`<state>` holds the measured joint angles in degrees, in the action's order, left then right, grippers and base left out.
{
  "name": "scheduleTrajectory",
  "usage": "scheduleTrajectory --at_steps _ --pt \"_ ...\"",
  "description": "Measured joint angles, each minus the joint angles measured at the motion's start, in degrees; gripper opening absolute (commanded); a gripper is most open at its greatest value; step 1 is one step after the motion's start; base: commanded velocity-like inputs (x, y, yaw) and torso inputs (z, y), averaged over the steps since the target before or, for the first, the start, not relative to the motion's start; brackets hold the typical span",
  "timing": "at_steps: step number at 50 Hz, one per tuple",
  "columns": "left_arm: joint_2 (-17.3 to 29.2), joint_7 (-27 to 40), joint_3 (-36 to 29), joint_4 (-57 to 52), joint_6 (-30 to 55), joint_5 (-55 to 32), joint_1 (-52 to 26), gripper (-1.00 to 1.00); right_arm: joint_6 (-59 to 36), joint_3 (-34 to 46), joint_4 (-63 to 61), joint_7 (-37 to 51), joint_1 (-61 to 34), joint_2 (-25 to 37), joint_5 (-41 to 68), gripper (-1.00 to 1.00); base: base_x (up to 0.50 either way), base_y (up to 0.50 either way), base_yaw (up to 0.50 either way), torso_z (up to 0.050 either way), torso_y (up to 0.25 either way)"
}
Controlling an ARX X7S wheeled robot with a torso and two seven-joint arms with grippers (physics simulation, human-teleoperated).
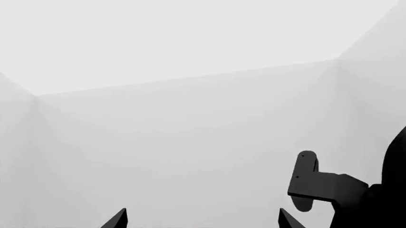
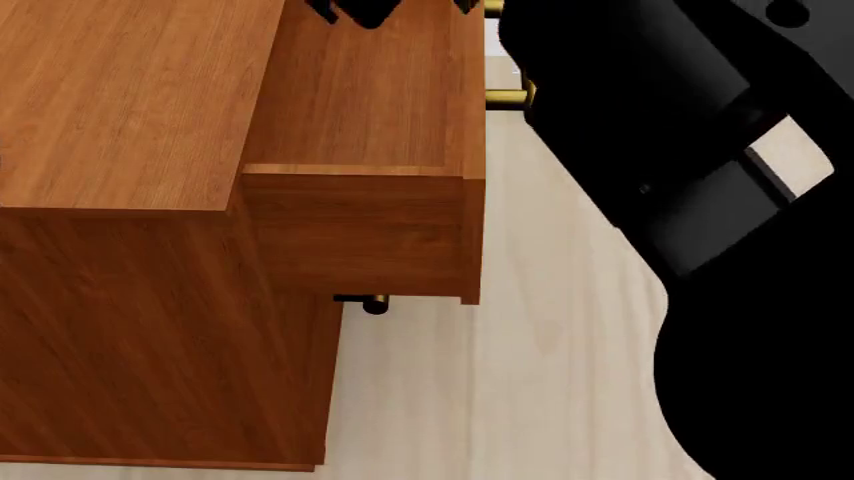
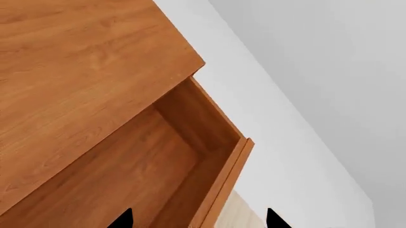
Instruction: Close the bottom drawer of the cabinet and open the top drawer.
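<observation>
Pale floor point(image 2: 561, 380) beside cabinet point(image 2: 120, 130) w/ top drawer point(image 2: 367, 110) open; both tools' fingers apart.

No text, label, brand or number can be read anywhere. The cabinet point(image 2: 120, 120) shows only plain wood grain.

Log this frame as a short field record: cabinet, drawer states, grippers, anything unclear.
cabinet: reddish-brown wood, seen from above
top drawer: pulled out, looks empty
bottom drawer: hidden; only a handle end shows beneath the top drawer
right gripper: over the open drawer, fingertips apart, holding nothing
left gripper: facing pale walls, fingertips apart, holding nothing
floor: pale wood
</observation>
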<state>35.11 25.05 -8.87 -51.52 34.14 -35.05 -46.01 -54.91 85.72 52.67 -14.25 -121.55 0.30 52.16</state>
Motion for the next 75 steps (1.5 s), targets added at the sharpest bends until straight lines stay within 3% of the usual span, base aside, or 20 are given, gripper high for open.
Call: scheduleTrajectory --at_steps 75 --pt "1.7 0.6 0.7 1.3 -3.4 0.2 3.1 1.00 0.2 0.3 4.3 -2.8 8.7 -0.3 -8.1 1.00 0.00 0.00 0.00 0.000 0.000"
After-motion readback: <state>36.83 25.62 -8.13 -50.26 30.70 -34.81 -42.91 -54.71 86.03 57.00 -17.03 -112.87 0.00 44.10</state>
